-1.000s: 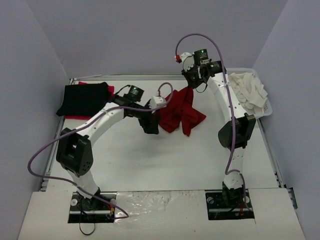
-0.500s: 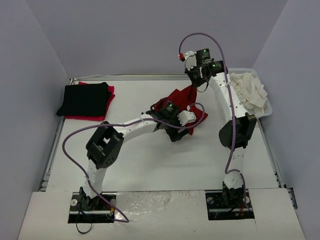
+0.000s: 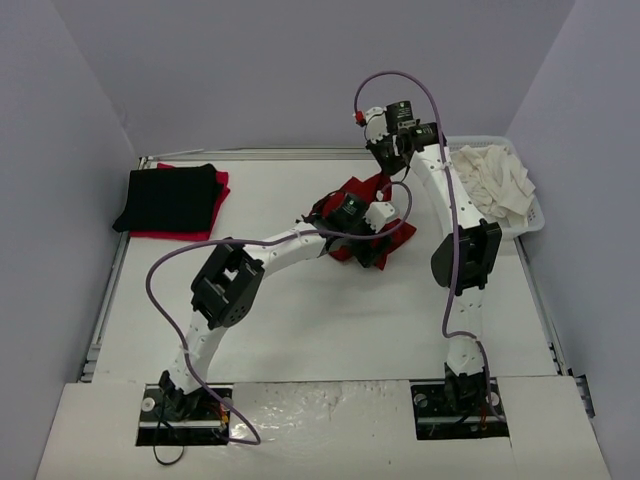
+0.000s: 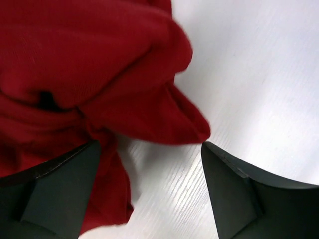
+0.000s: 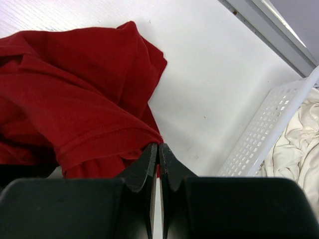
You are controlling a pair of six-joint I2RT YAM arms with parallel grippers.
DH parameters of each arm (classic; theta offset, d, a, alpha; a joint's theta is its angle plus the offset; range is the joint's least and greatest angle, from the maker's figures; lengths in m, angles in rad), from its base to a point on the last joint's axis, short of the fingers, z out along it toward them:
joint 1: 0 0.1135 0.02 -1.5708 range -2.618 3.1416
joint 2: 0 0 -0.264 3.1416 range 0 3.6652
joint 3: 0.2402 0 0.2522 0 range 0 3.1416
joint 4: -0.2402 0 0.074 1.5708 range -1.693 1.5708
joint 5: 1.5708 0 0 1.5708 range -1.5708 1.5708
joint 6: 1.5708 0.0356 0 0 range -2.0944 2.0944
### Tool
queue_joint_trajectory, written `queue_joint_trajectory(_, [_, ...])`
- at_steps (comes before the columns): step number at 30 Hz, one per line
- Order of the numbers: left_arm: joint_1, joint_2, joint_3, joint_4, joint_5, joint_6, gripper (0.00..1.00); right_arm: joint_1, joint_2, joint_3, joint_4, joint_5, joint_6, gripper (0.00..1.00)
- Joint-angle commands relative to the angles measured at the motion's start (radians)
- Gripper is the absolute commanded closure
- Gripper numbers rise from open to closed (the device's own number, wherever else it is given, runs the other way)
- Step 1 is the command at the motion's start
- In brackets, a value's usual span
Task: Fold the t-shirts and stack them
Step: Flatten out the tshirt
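A white table [image 3: 300, 320] is enclosed by plain grey walls. The dark red shirt [image 5: 75, 89] lies crumpled and unfolded, right of the table's middle. One edge is pinched and lifted by the right gripper [image 5: 158, 147], whose jaws are clenched on the cloth. The left gripper [image 4: 149, 149] is spread wide at the shirt's lower edge, one finger against the cloth, with nothing grasped. At the far left corner a black shirt [image 3: 168, 198] is laid folded on a folded bright red shirt [image 3: 222, 183], so two appear done. Cream shirts [image 3: 495, 180] are heaped in the basket [image 3: 535, 218] at the right, and most of the work is judged to remain.
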Motion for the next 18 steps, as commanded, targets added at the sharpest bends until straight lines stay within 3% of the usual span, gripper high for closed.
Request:
queue_joint_trajectory(1, [-0.009, 0.025, 0.059, 0.060, 0.070, -0.100, 0.18, 0.002, 0.002, 0.045, -0.010, 0.039, 0.013, 1.00])
queue_joint_trajectory(6, [-0.014, 0.065, 0.087, 0.098, 0.182, -0.167, 0.14, 0.003, 0.011, 0.048, -0.015, 0.053, 0.012, 1.00])
queue_joint_trajectory(12, [-0.038, 0.107, 0.141, 0.061, 0.146, -0.152, 0.21, 0.005, 0.017, 0.052, -0.019, 0.070, 0.010, 1.00])
queue_joint_trajectory(15, [-0.046, 0.119, 0.139, 0.055, 0.132, -0.140, 0.32, 0.005, 0.019, 0.051, -0.021, 0.073, 0.009, 1.00])
queue_joint_trajectory(18, [-0.046, 0.128, 0.148, 0.041, 0.109, -0.120, 0.68, 0.005, 0.017, 0.045, -0.021, 0.072, 0.007, 1.00])
